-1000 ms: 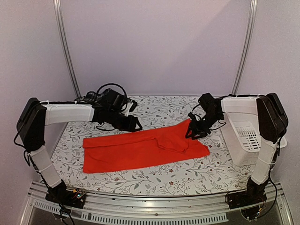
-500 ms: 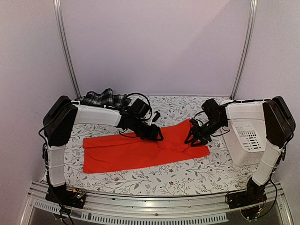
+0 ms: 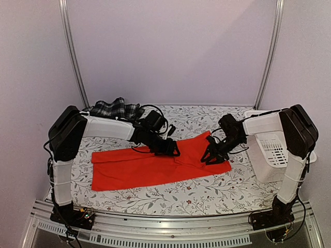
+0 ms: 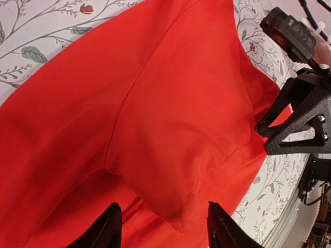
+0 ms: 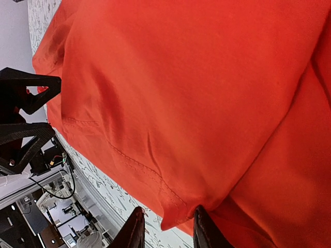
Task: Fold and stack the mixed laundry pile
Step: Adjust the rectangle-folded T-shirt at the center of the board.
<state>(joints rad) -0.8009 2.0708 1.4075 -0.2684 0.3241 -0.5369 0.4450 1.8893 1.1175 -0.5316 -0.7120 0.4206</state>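
The red shirt (image 3: 129, 165) lies spread flat across the middle of the table, with a sleeve flap folded over its right part. It fills the left wrist view (image 4: 170, 103) and the right wrist view (image 5: 181, 77). The plaid garment (image 3: 115, 108) lies bunched at the back left corner. My left gripper (image 3: 173, 150) is open and hovers just over the sleeve flap (image 4: 165, 212), holding nothing. My right gripper (image 3: 208, 156) is low at the shirt's right end, its fingers narrowly apart with a hemmed corner of the shirt between them (image 5: 168, 217).
A white plastic basket (image 3: 271, 150) stands at the right edge, just beyond the right arm. The floral table cover (image 3: 170, 194) shows bare in front of the shirt and behind it. The two grippers are close, facing each other over the shirt.
My left arm swung from the plaid garment at the back left to the middle of the red shirt, uncovering the plaid. My right gripper dropped slightly lower onto the shirt's right end.
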